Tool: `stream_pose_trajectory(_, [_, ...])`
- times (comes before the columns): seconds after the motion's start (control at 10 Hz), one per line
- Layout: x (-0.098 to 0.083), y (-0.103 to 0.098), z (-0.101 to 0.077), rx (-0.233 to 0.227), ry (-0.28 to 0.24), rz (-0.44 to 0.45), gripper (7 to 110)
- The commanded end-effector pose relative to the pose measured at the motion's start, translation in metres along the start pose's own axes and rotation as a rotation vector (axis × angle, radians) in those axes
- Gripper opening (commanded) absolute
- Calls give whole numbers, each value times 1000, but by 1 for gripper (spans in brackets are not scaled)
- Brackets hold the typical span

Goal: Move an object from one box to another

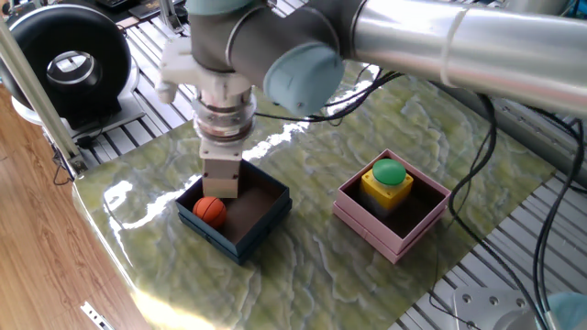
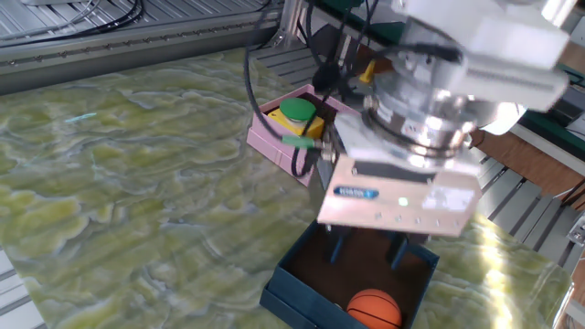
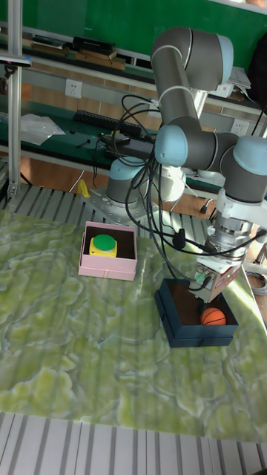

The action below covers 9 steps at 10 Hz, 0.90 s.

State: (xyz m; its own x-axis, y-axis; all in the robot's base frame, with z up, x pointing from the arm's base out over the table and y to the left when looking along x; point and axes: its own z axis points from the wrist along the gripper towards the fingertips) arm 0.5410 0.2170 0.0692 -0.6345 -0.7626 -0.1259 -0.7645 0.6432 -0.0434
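On the desk (image 1: 303,247), the navy-blue box (image 1: 266,220) holds a small basketball (image 1: 210,210) near its left corner. The end effector (image 2: 368,252) reaches into this box just beside the ball, fingers (image 2: 397,250) apart and gripping nothing. Well apart to the right, the pink box (image 1: 431,215) holds a yellow block with a green button top (image 1: 388,178).

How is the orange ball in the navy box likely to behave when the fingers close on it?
The orange ball is round, so it will probably roll if nudged off-centre. It lies near a corner of the navy box, whose low walls should stop it. It looks small and probably light. The gripper hangs over the box, fingers apart.
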Motion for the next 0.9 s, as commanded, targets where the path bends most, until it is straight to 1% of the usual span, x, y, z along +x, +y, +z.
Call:
stream_pose_trajectory(0.0, [-9,3,18,43,-12,30,66])
stream_pose_trajectory(0.1, [-5,2,19,51,-2,28,44])
stream_pose_trajectory(0.3, [1,9,22,22,2,17,44])
stream_pose_trajectory(0.5, [0,16,26,3,-3,15,44])
stream_pose_trajectory(0.6, [-1,24,28,-27,-6,11,44])
stream_pose_trajectory(0.7, [2,32,25,-60,5,-5,44])
stream_pose_trajectory(0.8, [7,34,20,-68,14,-12,44])
